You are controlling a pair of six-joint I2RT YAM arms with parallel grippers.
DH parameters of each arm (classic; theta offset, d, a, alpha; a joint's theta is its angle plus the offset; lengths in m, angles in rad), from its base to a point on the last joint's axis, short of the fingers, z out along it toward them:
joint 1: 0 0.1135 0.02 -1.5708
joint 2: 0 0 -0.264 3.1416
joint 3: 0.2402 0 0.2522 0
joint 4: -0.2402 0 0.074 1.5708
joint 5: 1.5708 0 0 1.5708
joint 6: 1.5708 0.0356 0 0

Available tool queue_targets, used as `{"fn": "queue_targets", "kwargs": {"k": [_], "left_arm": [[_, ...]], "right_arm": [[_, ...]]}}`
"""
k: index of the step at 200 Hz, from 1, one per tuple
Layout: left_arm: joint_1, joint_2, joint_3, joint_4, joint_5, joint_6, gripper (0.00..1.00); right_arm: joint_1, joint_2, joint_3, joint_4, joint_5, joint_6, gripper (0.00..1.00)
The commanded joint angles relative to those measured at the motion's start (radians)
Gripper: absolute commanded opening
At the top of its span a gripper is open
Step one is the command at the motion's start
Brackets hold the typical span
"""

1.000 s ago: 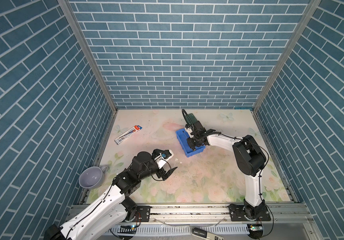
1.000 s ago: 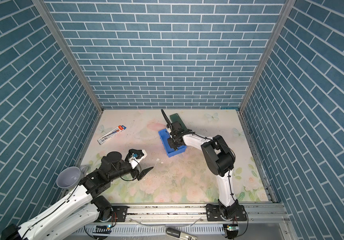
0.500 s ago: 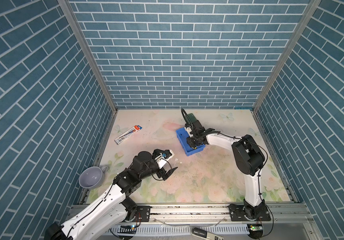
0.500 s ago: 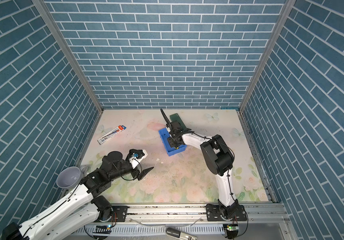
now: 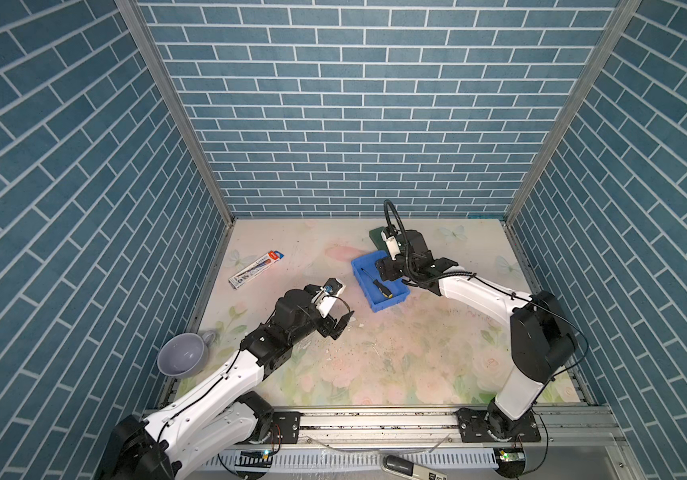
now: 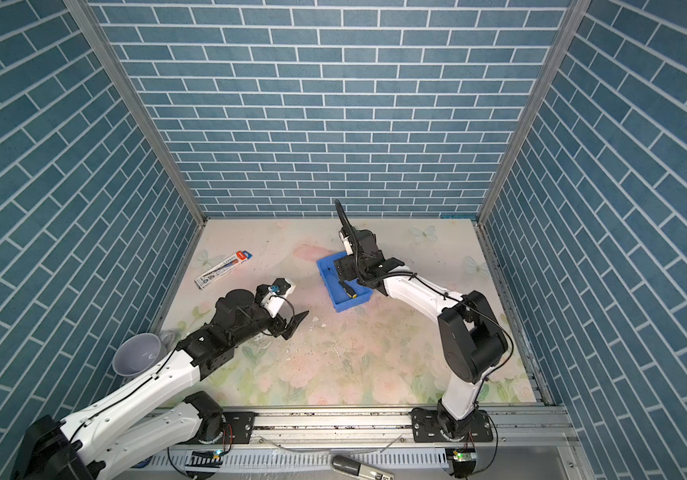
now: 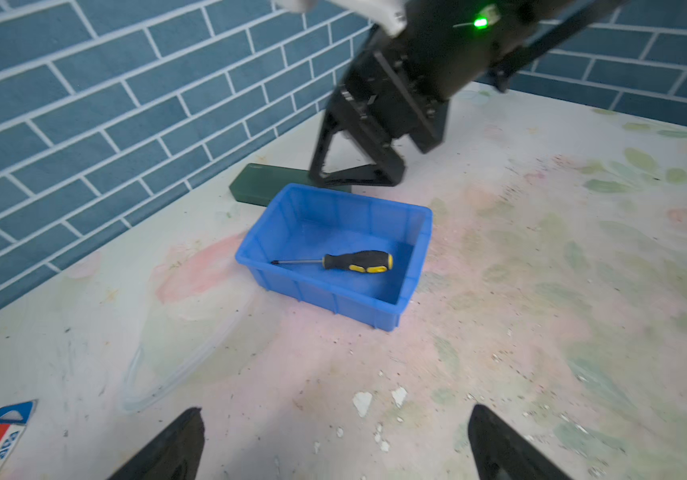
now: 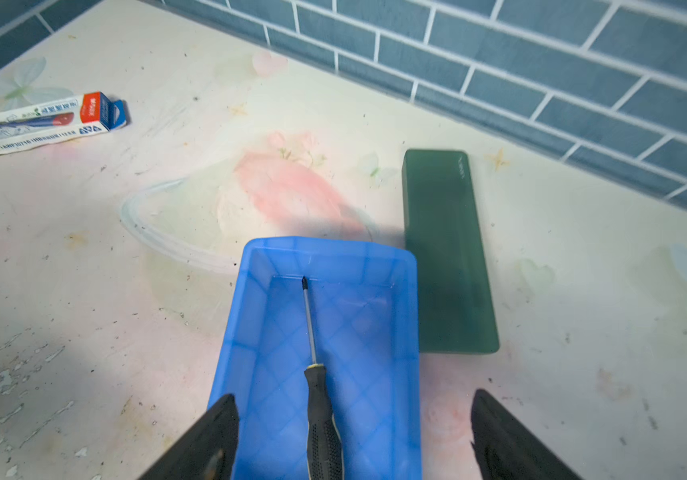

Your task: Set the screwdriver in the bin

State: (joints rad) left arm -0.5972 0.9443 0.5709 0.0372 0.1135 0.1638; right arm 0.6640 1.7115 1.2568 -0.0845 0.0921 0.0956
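Right claw (image 8: 354, 395) spread over bin (image 8: 325, 243); left wrist shows whole screwdriver (image 7: 354, 262).

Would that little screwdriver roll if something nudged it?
Probably a little: the screwdriver has a rounded handle, though its textured grip may slow it. The bin has walls that would likely stop it. It looks stiff and light.

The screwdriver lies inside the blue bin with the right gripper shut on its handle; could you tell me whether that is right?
Not quite: the screwdriver does lie inside the blue bin, but the right gripper is open, jaws apart, as the right wrist view shows.
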Motion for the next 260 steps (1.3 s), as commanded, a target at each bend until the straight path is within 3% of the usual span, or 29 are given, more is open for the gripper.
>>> {"fn": "queue_targets", "kwargs": {"k": [1,42,87,124,170,217,260], "left_arm": [[0.052,0.043,0.047,0.093,-0.072,-0.036,1.00],[0.131,0.108,-0.016,0.283,-0.192,-0.060,1.00],[0.279,0.121,-0.121,0.376,-0.243,-0.047,1.00],[0.376,0.130,-0.196,0.450,-0.266,-0.045,1.00],[0.437,0.282,-0.272,0.637,-0.320,-0.037,1.00],[0.475,0.344,-0.259,0.712,-0.299,-0.038,1.00],[0.499,0.494,-0.271,0.925,-0.280,-0.048,1.00]], "right_arm": [[-0.025,-0.073,-0.071,0.102,0.032,-0.006,0.91],[-0.102,-0.191,-0.186,0.184,0.038,0.039,0.95],[-0.238,-0.321,-0.338,0.231,0.069,0.040,0.97],[-0.330,-0.382,-0.481,0.314,0.174,-0.087,0.99],[-0.461,-0.400,-0.657,0.487,0.254,-0.143,0.99],[-0.584,-0.338,-0.773,0.659,0.191,-0.082,0.99],[-0.656,-0.241,-0.876,0.922,0.074,-0.051,0.99]]}}
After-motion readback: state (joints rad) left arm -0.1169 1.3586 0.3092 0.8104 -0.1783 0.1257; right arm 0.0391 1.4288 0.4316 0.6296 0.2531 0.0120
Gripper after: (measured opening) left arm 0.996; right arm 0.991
